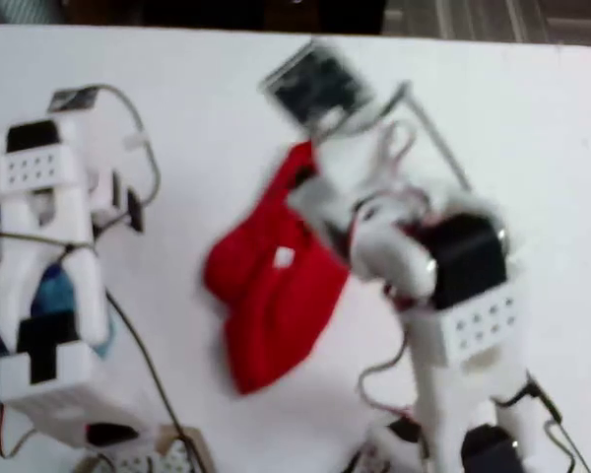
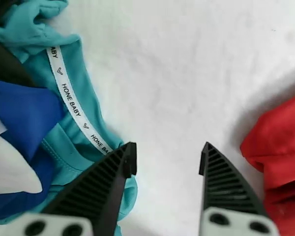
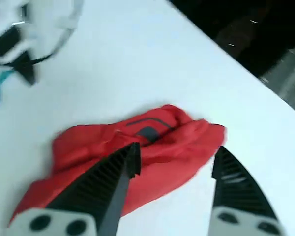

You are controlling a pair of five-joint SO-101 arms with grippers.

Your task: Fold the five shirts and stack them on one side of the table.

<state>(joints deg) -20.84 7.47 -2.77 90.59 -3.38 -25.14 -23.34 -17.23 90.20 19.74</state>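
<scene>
A crumpled red shirt [image 1: 274, 286] lies in the middle of the white table [image 1: 512, 118]. My right gripper [image 3: 177, 157] is open and hangs just above the red shirt [image 3: 172, 132], near its far end; in the high view the right gripper [image 1: 310, 192] is at that end. My left gripper [image 2: 168, 157] is open over bare table, with nothing between its fingers. On one side of it is a teal shirt [image 2: 76, 123] with a blue shirt [image 2: 19, 113] on top, on the other the red shirt [image 2: 278, 152]. The teal and blue shirts [image 1: 57, 296] lie under the left arm.
The left arm's white body [image 1: 39, 246] and its cables [image 1: 143, 365] take up the table's left side. The right arm's base [image 1: 463, 335] stands at the front right. Dark floor lies beyond the table's far edge [image 1: 227, 32].
</scene>
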